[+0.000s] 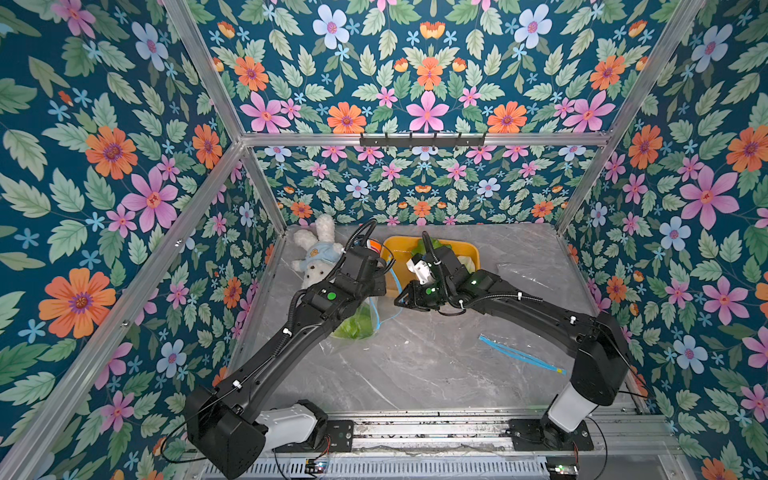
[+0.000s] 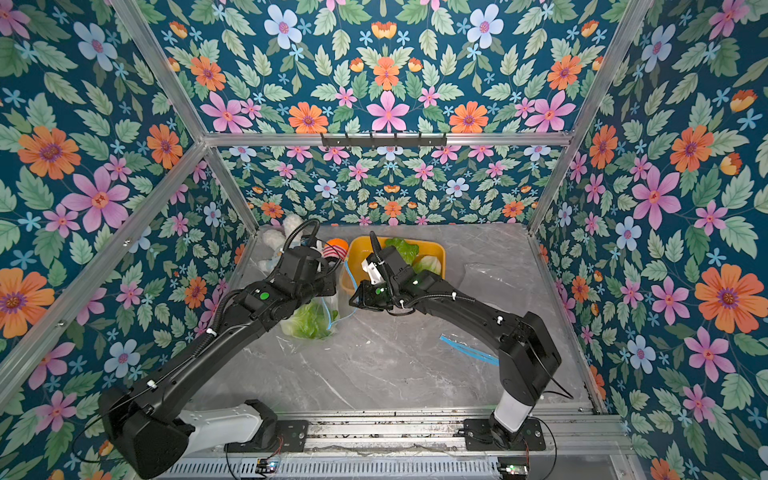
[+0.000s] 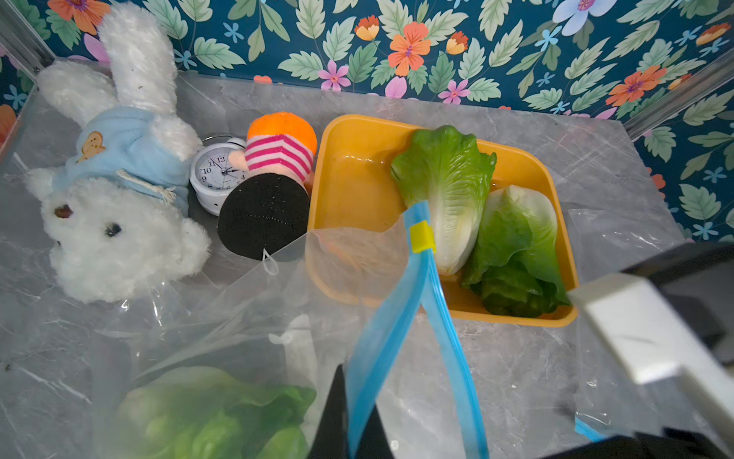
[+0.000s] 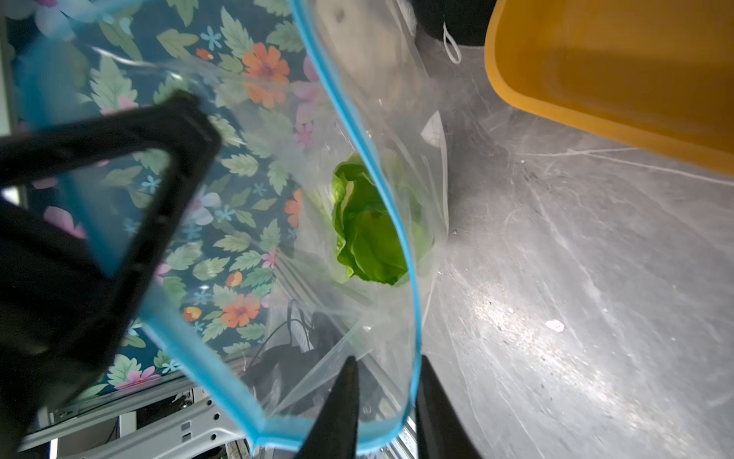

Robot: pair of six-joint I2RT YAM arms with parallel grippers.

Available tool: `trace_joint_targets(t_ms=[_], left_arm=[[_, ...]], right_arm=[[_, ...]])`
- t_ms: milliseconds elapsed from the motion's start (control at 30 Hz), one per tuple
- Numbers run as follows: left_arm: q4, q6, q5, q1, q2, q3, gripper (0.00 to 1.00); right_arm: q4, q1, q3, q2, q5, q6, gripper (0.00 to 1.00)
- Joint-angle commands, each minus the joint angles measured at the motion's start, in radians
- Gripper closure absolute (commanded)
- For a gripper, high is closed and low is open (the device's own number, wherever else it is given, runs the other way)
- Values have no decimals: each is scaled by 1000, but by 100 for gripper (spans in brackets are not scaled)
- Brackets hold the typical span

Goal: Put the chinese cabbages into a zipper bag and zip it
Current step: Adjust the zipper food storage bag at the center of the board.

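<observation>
L jaws clamped on zipper bag (image 3: 381, 337) rim — only R-wrist cam shows R jaws slightly apart, astride it.

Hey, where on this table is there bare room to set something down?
Bare marble: front centre, bordered by the held zipper bag, the spare bag's blue strip and the front rail. Crowded: the back left, where plush rabbit, clock, doll and yellow tray sit packed, and the middle, where left arm and right arm meet.
</observation>
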Motion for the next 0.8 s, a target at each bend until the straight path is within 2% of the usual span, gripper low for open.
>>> trace_joint_targets(t_ms=[0,100,300,400,567,767], left_arm=[[44,-5,35,1,9,-2,100],[65,-3,76,1,27,-2,100],[131,-16,165,-2,62,-18,100],[155,-21,201,-11,86,-26,100],[166,-22,211,-13,101,-40,100],[179,-15,189,-12,76,-70,100]], right_arm=[[-10,-8,-12,-75,22,-18,66],[-4,-35,-55,-163,40,-1,61],[46,-186,-242,-317,103,130,49],[163,-242,-361,-349,118,230,41],[258,-259,-410,-289,171,312,26],[440,-256,-429,-187,242,434,21]])
